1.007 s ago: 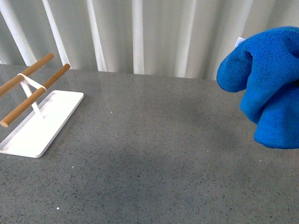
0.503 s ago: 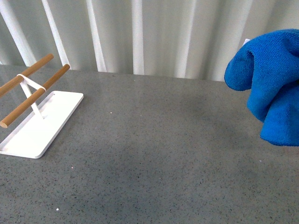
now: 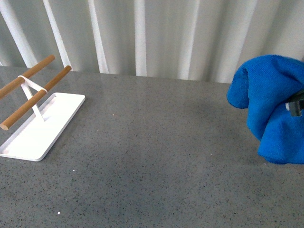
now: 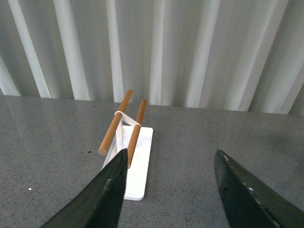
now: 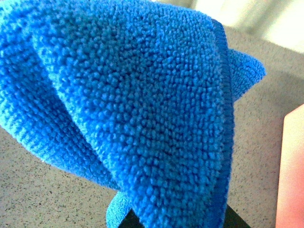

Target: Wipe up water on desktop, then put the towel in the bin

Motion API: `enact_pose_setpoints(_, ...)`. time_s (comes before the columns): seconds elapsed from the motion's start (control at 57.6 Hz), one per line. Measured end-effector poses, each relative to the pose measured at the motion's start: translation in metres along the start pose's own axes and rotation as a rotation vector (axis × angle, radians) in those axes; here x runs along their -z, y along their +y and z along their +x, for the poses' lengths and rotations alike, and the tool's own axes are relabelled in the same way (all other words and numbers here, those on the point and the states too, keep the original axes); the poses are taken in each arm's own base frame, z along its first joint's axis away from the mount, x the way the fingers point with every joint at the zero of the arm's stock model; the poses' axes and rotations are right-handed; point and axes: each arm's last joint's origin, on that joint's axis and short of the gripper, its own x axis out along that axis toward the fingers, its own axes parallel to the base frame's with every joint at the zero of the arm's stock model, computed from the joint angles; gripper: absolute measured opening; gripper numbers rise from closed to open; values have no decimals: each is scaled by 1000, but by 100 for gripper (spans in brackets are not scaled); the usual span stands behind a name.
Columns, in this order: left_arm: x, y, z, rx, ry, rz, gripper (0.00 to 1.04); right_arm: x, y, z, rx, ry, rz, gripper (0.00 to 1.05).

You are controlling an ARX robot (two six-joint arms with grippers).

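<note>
The blue fluffy towel (image 3: 273,99) hangs bunched at the far right, above the dark-grey speckled desktop (image 3: 156,156). My right gripper (image 3: 295,105) is shut on the towel; only a small dark part of it shows among the folds. In the right wrist view the towel (image 5: 133,104) fills over half the picture and hides all but the tips of the fingers. My left gripper (image 4: 172,154) is open and empty, held above the desktop (image 4: 190,142). It does not show in the front view. I cannot make out any water on the desktop.
A white tray (image 3: 57,118) carrying a rack of two wooden rods (image 3: 35,97) stands at the left; it also shows in the left wrist view (image 4: 140,161). A white pleated curtain (image 3: 156,33) backs the desk. A pinkish flat surface (image 5: 292,166) lies beside the towel.
The towel moved a little to the right, then dropped slightly. Its white tag no longer shows, and a dark part of the right gripper now shows.
</note>
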Motion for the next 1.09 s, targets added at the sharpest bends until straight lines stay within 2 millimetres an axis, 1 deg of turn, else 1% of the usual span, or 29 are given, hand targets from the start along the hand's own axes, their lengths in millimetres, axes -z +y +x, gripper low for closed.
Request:
enact_pose_setpoints(0.069, 0, 0, 0, 0, 0, 0, 72, 9, 0, 14, 0, 49, 19, 4)
enact_pose_setpoints(0.104, 0, 0, 0, 0, 0, 0, 76, 15, 0, 21, -2, 75, 29, 4)
enact_pose_setpoints(0.121, 0, 0, 0, 0, 0, 0, 80, 17, 0, 24, -3, 84, 33, 4)
enact_pose_setpoints(0.208, 0, 0, 0, 0, 0, 0, 92, 34, 1, 44, -14, 158, 68, 4)
enact_pose_setpoints(0.226, 0, 0, 0, 0, 0, 0, 97, 38, 1, 49, -18, 174, 77, 4)
enact_pose_setpoints(0.26, 0, 0, 0, 0, 0, 1, 100, 44, 2, 55, -21, 196, 90, 4)
enact_pose_setpoints(0.33, 0, 0, 0, 0, 0, 0, 97, 53, 4, 66, -28, 228, 107, 4)
enact_pose_setpoints(0.399, 0, 0, 0, 0, 0, 1, 98, 61, 5, 76, -29, 249, 124, 4)
enact_pose_setpoints(0.469, 0, 0, 0, 0, 0, 0, 98, 68, 4, 83, -26, 257, 137, 4)
enact_pose_setpoints(0.521, 0, 0, 0, 0, 0, 0, 98, 70, 1, 85, -29, 252, 153, 4)
enact_pose_setpoints(0.746, 0, 0, 0, 0, 0, 1, 98, 79, -22, 84, -1, 241, 176, 4)
enact_pose_setpoints(0.885, 0, 0, 0, 0, 0, 1, 98, 83, -43, 87, 40, 247, 191, 4)
enact_pose_setpoints(0.989, 0, 0, 0, 0, 0, 0, 98, 82, -60, 95, 92, 254, 188, 4)
enact_pose_setpoints(1.059, 0, 0, 0, 0, 0, 0, 98, 81, -66, 102, 99, 257, 183, 4)
enact_pose_setpoints(1.093, 0, 0, 0, 0, 0, 0, 98, 78, -69, 107, 98, 246, 173, 4)
